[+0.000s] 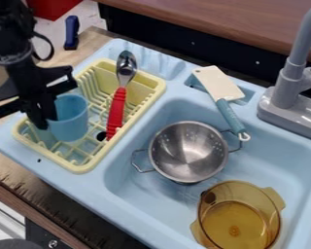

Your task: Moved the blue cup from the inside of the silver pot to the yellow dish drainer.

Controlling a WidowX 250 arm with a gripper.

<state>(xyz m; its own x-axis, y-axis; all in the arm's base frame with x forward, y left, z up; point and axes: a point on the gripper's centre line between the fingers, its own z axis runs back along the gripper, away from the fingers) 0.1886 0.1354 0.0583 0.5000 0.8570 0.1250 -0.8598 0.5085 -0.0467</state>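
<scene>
Blue cup (70, 116): at yellow dish drainer (155, 89), left end in cam view, approx. upright; red-handled spoon (117, 109) just beside it.
Gripper (43, 120): narrow, holding cup by its wall, on the side away from the sink (281, 138).
Silver pot (187, 151): in sink, no cup inside; metal interior in plain view.
Done: cup out of pot & over to drainer, so most of the job, I'd say.
Left: set down fully if req'd (can't tell if base bears on the rack), then let go & back off.
Progress: prob. near end, only set-down if req'd, release + retreat to go.
Qty, drainer area: 1 cup, 1 drainer, 1 spoon.
Qty, sink area: 1 sink, 1 silver pot, 1 amber pot (239, 221) w/ see-through walls, 1 spatula (219, 85) w/ white blade & blue handle, 1 faucet (288, 82).
</scene>
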